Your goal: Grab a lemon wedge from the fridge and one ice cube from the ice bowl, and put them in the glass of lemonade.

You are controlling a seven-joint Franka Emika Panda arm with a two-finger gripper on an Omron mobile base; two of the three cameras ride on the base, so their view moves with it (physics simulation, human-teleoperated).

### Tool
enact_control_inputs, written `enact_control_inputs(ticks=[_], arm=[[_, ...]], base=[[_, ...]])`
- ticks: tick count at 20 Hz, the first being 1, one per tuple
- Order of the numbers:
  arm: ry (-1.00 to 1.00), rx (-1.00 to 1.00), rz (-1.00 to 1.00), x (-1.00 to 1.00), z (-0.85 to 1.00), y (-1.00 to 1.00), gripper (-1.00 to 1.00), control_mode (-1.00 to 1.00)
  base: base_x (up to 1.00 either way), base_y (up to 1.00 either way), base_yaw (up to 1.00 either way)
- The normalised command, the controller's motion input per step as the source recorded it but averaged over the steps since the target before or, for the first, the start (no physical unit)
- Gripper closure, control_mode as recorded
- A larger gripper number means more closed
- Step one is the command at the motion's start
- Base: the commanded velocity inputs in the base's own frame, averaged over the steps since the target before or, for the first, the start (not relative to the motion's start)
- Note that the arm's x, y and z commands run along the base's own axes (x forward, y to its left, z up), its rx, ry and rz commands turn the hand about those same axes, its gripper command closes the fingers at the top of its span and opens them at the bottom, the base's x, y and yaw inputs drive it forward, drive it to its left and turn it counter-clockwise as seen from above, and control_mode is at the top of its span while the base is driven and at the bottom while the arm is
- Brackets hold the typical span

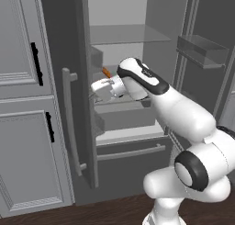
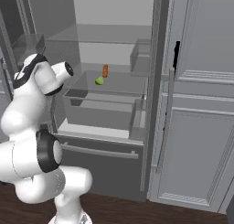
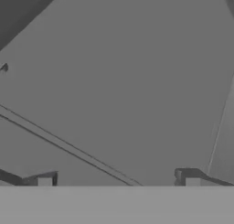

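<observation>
The fridge point(image 1: 83, 45) stands with its doors open. On its middle glass shelf point(image 2: 121, 83) lies the lemon wedge point(image 2: 99, 81), small and yellow-green, with a thin orange stick point(image 2: 105, 71) just behind it. My gripper point(image 1: 96, 92) is at the inner side of the part-open left door, in front of that shelf and still apart from the wedge. Its fingertips point(image 3: 44, 181) stand wide apart in the hand view, open with nothing between them, facing the plain grey inner side of the left door. In the left base view my arm covers the wedge. The ice bowl and the glass of lemonade are out of view.
A clear drawer point(image 2: 98, 111) sits under the shelf, and a freezer drawer with a bar handle point(image 1: 131, 153) lies below. Door bins point(image 1: 202, 49) hang on the right door. Paneled grey cabinets point(image 1: 23, 127) flank the fridge. The left door's long handle point(image 1: 69, 118) is close to my hand.
</observation>
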Motion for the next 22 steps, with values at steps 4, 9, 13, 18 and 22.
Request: enact_control_inputs(ticks=[4,9,13,18,22], arm=[[-0.07,0.07,0.04,-0.35,0.01,0.73,-1.0,-1.0],[-0.04,0.01,0.0,-0.15,0.26,0.79,-1.0,-1.0],[0.0,0.0,0.0,-0.08,0.3,0.82,-1.0,-1.0],[0.0,0.0,0.0,-0.11,0.17,0.76,-1.0,-1.0],[0.01,0.0,0.0,0.02,0.0,0.39,-1.0,-1.0]], base=[[0.0,0.0,0.0],[0.0,0.0,0.0],[0.0,0.0,0.0],[0.0,0.0,0.0],[0.0,0.0,0.0]])
